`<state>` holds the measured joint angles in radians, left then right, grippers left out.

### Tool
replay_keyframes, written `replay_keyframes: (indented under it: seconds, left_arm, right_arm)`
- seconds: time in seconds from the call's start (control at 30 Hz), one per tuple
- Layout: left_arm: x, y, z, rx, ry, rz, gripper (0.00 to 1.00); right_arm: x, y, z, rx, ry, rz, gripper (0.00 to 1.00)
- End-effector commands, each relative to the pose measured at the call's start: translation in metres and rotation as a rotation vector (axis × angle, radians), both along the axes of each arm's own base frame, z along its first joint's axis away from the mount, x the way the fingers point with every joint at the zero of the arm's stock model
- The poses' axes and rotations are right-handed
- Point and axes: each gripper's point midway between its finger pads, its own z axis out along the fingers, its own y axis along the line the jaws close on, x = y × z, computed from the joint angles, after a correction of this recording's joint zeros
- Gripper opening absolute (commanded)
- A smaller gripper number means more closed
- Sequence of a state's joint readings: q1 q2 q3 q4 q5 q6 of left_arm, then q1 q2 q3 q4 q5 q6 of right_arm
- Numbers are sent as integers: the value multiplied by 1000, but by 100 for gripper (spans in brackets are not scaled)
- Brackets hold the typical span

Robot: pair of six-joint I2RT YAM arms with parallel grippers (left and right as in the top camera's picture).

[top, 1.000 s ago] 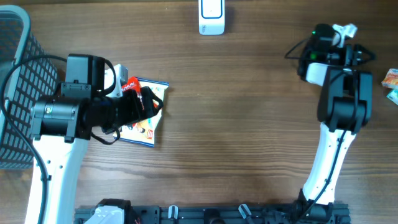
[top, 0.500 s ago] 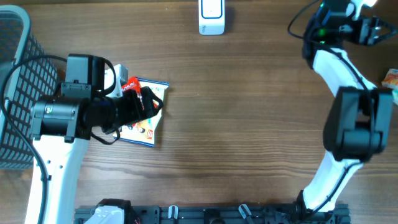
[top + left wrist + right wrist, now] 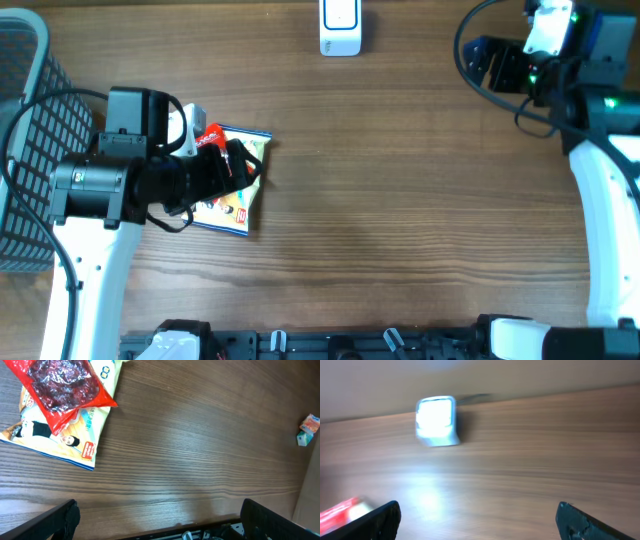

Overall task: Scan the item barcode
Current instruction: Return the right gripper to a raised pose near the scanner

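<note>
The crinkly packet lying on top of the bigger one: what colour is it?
The crinkly packet is red; the left wrist view shows it best.

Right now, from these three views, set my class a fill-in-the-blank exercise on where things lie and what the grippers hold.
1. The red packet lies ____ the larger pale packet.
2. Seen from overhead, the mesh basket stands at the table's ____ edge.
3. The left gripper and the right gripper both hold ____.
4. The scanner is ____ in colour.
Missing words: on top of; left; nothing; white.
</note>
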<state>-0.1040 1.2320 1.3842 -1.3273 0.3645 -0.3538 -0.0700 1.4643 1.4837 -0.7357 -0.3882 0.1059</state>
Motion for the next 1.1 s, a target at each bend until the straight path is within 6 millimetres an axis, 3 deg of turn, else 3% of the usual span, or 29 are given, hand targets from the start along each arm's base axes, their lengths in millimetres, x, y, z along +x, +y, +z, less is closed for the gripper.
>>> replay_keyframes:
  seconds: [0.0, 0.13, 0.3, 0.37, 0.5, 0.63, 0.93, 1.07]
  left_arm:
    - [0, -1, 1, 0, -6, -10, 100]
    - [0, -1, 1, 0, -6, -10, 100]
    - [0, -1, 1, 0, -6, -10, 100]
    - [0, -1, 1, 1, -6, -9, 100]
    - [0, -1, 1, 0, -6, -10, 100]
    - [0, -1, 1, 1, -6, -9, 100]
    - [1, -2, 1, -9, -5, -3, 100]
    - [21, -6, 12, -50, -76, 52, 100]
  right_arm:
    - [-29, 50, -17, 229, 165, 190, 100]
    - [-45, 64, -49, 249, 336, 205, 100]
    - [-40, 74, -77, 304, 477, 121, 100]
    - [-36, 69, -89, 314, 531, 38, 100]
    - [-26, 38, -111, 210, 565, -175, 100]
    - [-20, 15, -117, 117, 535, -280, 100]
    - [-12, 14, -113, 117, 500, -282, 100]
    - [-12, 14, -113, 117, 500, -282, 100]
